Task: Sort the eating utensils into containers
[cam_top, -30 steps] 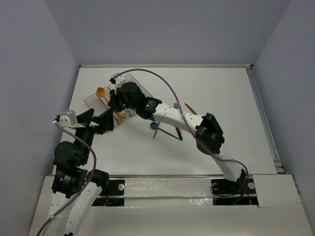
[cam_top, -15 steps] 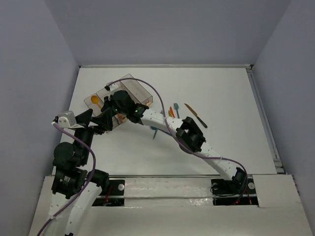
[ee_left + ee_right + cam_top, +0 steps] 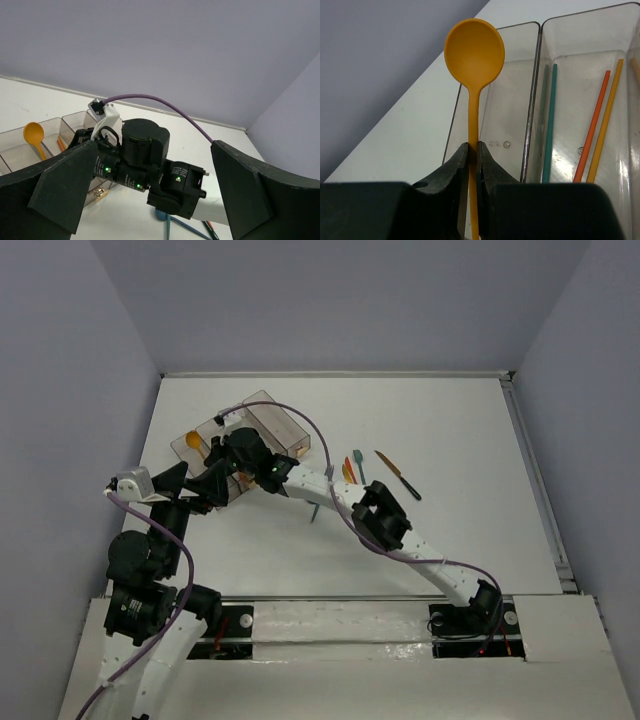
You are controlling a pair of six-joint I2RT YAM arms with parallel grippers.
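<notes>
- The left gripper (image 3: 154,150) is hanging wide open at the left of the table (image 3: 460,420), near the bins, much where it was a second ago.
- The spoon (image 3: 474,52) is sitting a little left of and nearer than its earlier spot in the top view, with its bowl over the far end of an end bin.
- It is showing plain orange, with a round bowl and a thin straight handle.
- Its long axis is running along the bin's length, and its bowl is pointing away from the fingers, toward the table's left. I cannot tell whether it is touching the bin.
- The bins (image 3: 288,422) are lying slantwise, and the one beside the spoon's is holding teal, orange and yellow handles (image 3: 550,125).
- The right gripper (image 3: 473,155) is pinching the spoon's handle, and its elbow (image 3: 382,517) is sitting further left than before.
- The loose utensils (image 3: 352,466), earlier covered by that arm, are lying in view to the right.
</notes>
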